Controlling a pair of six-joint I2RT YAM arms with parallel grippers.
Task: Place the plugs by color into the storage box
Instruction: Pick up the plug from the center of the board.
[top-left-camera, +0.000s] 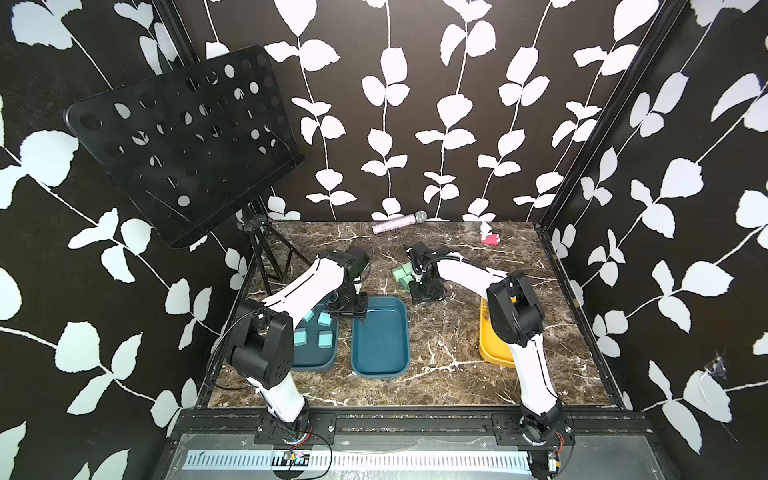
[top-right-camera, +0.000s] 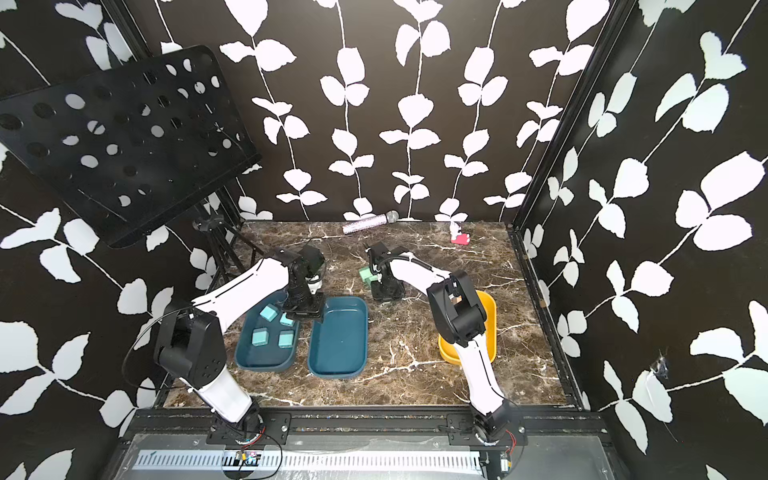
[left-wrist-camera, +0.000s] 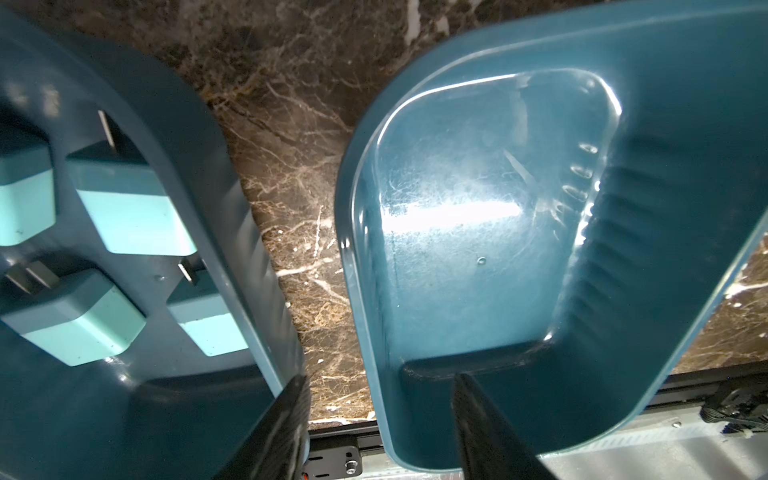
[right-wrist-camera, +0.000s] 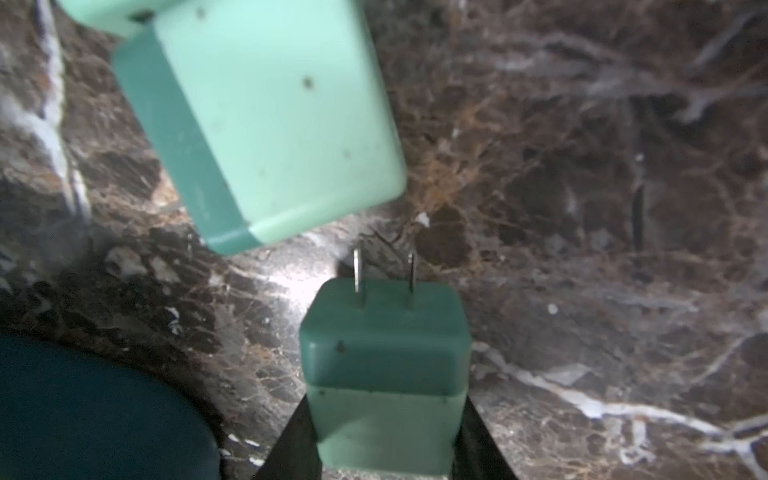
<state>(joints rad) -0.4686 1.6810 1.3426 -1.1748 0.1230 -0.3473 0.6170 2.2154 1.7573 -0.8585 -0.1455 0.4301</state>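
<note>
The mint-green plugs look to be the step in hand. The right gripper (right-wrist-camera: 384, 419) has its jaws pressed against both flanks of one mint plug (right-wrist-camera: 384, 357), prongs pointing away from the wrist. The plug is just beyond the far end of the empty teal tray (top-left-camera: 379, 336), still resting on the table (right-wrist-camera: 582, 208). A second mint plug (right-wrist-camera: 270, 124) lies just beside it. On the left arm's side of the empty tray, another teal tray (top-right-camera: 257, 365) holds four light blue plugs (top-right-camera: 260, 336). The left gripper (left-wrist-camera: 380, 378) hangs over the gap between the two trays, its jaws moderately parted and holding nothing. On the empty tray's opposite side a yellow tray (top-right-camera: 489, 328) sits mostly behind the right arm, its contents hidden. The next move probably calls for a straight lift that clears the neighbouring plug. After that comes a short carry back over the empty tray and a low release.
</note>
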